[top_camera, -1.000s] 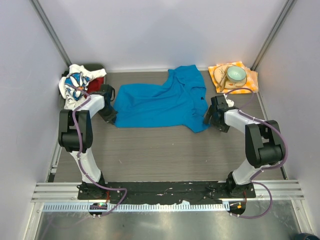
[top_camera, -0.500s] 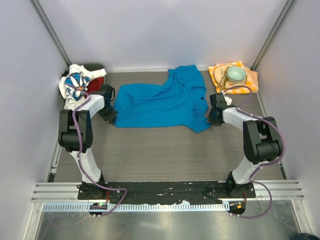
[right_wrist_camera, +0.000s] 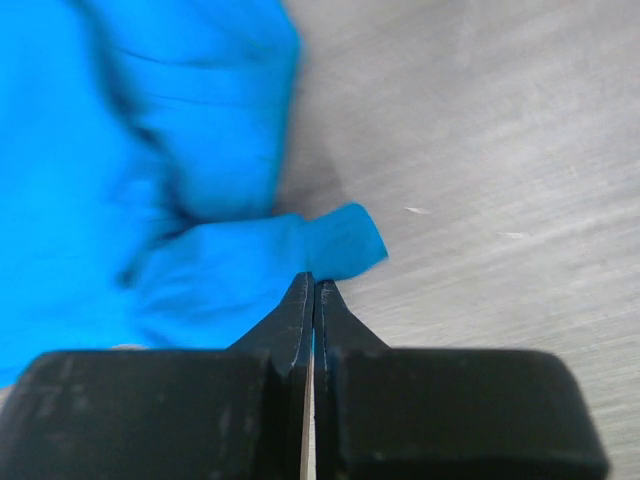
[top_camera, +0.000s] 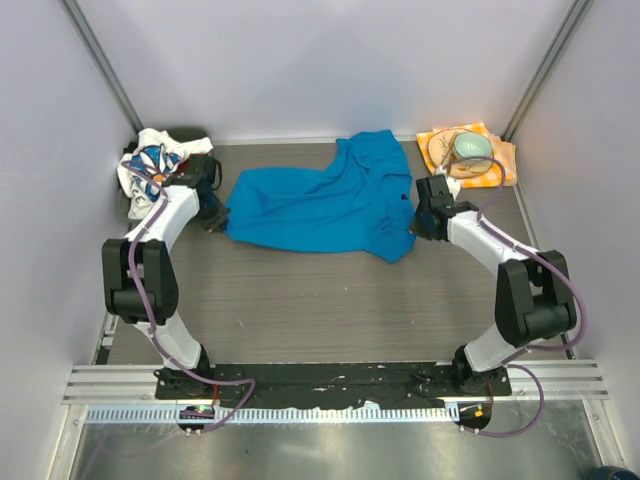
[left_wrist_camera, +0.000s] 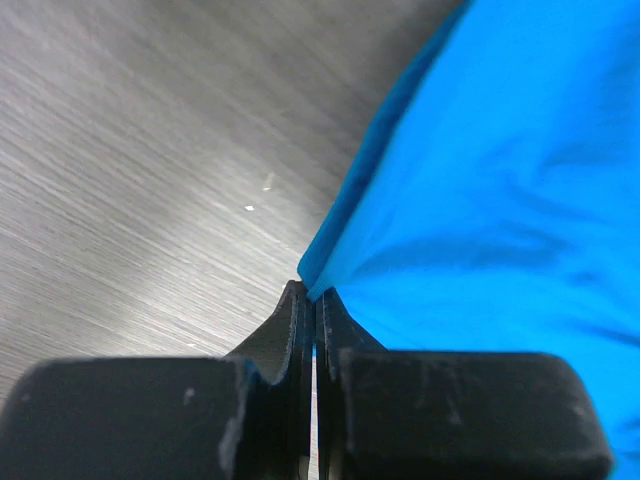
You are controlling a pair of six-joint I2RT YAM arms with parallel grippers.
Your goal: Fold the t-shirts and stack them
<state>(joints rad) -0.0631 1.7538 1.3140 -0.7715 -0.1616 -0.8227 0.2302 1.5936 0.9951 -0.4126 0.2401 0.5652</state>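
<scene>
Blue t-shirt (top_camera: 320,205) lies spread over the far middle of the bench (top_camera: 330,300), rumpled and not yet folded. Versus 1 s ago, its near corners are raised and the near-left one has shifted left. Left tool (left_wrist_camera: 312,300) is clenched on the left corner and right tool (right_wrist_camera: 312,290) on the right flap. Both arms have lifted. Probably pulling it flat, or starting a near-to-far fold. Daisy-print t-shirt (top_camera: 150,165) stays bunched far left.

The blue t-shirt (top_camera: 320,205) is soft matt cloth, smooth with shallow creases. The table (top_camera: 330,300) shows grey wood grain with a faint sheen. The left gripper (left_wrist_camera: 308,295) has matt black plastic fingers (left_wrist_camera: 350,340), slightly grainy
</scene>
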